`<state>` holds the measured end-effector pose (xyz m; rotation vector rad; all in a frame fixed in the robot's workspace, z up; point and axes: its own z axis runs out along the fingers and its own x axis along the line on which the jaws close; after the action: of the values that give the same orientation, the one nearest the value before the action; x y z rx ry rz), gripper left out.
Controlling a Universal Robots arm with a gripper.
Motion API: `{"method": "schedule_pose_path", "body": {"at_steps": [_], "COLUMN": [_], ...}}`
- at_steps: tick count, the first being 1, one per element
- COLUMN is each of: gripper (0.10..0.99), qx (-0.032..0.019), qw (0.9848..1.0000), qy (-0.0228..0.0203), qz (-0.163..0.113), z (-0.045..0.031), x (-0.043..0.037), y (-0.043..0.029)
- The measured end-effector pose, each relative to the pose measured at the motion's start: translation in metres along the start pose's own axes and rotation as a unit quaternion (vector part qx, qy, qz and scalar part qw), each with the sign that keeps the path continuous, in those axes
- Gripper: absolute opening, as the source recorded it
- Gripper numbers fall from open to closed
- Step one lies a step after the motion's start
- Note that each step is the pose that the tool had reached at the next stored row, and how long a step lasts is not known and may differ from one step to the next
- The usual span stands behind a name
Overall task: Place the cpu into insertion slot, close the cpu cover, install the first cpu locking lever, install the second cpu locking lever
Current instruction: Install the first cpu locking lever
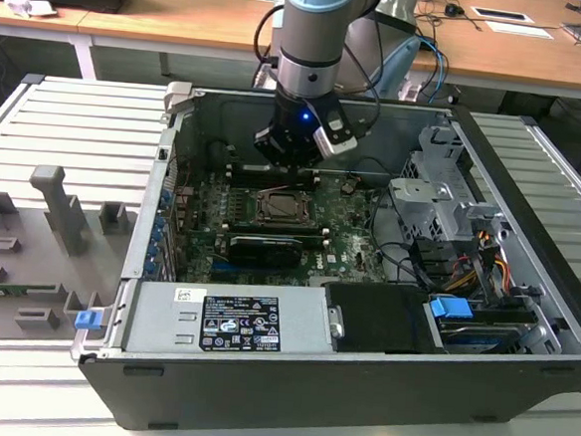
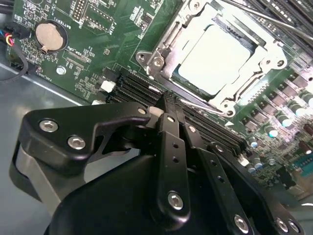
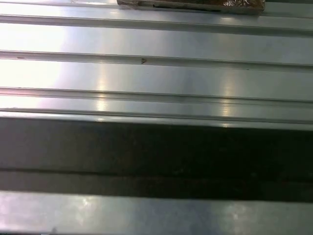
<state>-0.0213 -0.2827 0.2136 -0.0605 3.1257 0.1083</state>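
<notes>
Filling the near part of the second wrist view, the gripper [image 2: 168,105] shows its black linkage and bolted arms, with the fingers [image 2: 171,122] drawn together into one narrow tip and nothing between them. That tip sits at the edge of the long black memory slots [image 2: 142,88], just beside the socket corner. Beyond it, on the green circuit board [image 2: 93,44], lies the insertion slot [image 2: 156,61] with its silver metal rim. The cpu [image 2: 215,61] rests flat inside it, a pale silver-grey square with a smooth, faintly shiny top. The cpu cover [image 2: 266,66], a thin silver frame, lies down around the chip, whose top shows through its large window. A thin wire lever [image 2: 198,103] runs along the socket side nearest the gripper. A round coin battery [image 2: 49,36] sits farther off on the board.

In the exterior view, the arm [image 1: 314,30] reaches down into the open computer case [image 1: 258,395], the gripper [image 1: 290,156] hanging just above the far edge of the socket [image 1: 283,208]. Grey blocks [image 1: 57,202] stand on the ribbed table [image 1: 38,121] at the exterior view's left.
</notes>
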Motion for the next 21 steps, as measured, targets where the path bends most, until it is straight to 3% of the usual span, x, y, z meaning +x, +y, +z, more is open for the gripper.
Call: {"method": "schedule_pose_path", "body": {"at_steps": [11,21], "gripper": [0.106,0.106], "qx": [0.0013,0.0016], "qw": [1.0,1.0], "qy": [0.0003,0.0001], "qz": [0.0,0.0], "z": [0.0097,0.0117], "x": [-0.0031,-0.0034], "y": [-0.0009,-0.002]}}
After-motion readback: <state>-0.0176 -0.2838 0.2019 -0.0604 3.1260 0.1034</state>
